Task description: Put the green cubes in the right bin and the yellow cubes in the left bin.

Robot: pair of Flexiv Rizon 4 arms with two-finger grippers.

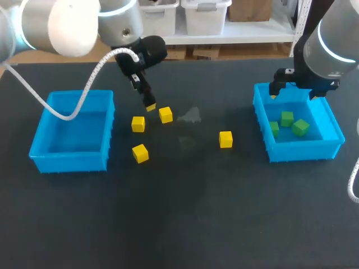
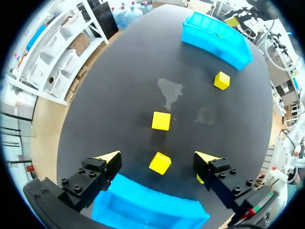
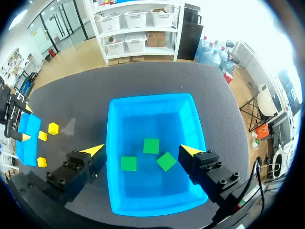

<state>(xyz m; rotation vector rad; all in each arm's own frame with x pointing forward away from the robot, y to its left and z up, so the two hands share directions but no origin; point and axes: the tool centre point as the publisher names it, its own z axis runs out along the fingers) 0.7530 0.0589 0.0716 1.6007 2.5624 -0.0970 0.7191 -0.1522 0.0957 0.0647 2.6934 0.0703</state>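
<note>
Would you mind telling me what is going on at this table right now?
Two robot arms are sorting cubes by colour into two blue bins. Three green cubes lie in the right bin, and the right gripper hangs open and empty above them. Four yellow cubes sit on the black table, none of them in the left bin. The left gripper hovers open over the yellow cubes nearest that bin, holding nothing.

One yellow cube mostly hidden behind a finger of my left gripper; left bin partly cut off.
</note>
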